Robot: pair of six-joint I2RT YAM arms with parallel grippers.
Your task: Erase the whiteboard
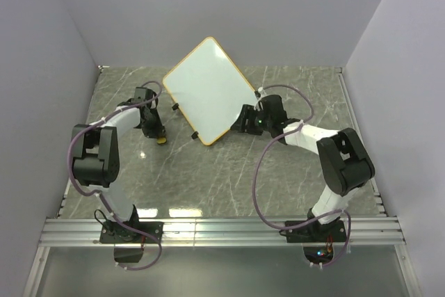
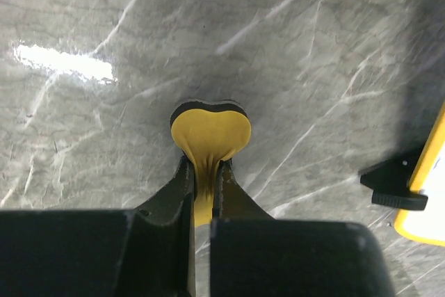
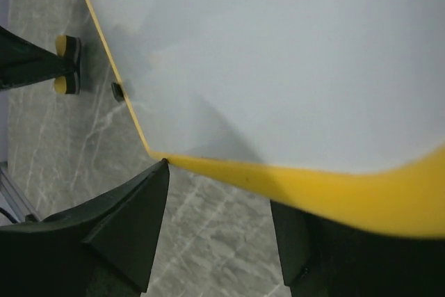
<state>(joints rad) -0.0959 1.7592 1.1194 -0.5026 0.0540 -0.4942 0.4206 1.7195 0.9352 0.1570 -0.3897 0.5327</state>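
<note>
Upper centre from above, the board (image 1: 208, 88) is blank white, yellow-framed, my right gripper (image 3: 221, 196) parted at its edge, my left gripper (image 2: 205, 172) pinching the eraser (image 2: 211, 130).

Whiteboard (image 1: 208, 90) on table (image 1: 229, 179), eraser (image 1: 161, 140) near its left edge

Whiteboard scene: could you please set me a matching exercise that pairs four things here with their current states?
Things:
1 whiteboard
2 eraser
3 left gripper
4 right gripper

States:
A fingers apart beside the yellow frame
B squashed, yellow and black
C blank white face
D fingers shut

Pairs: 1-C, 2-B, 3-D, 4-A.
</note>
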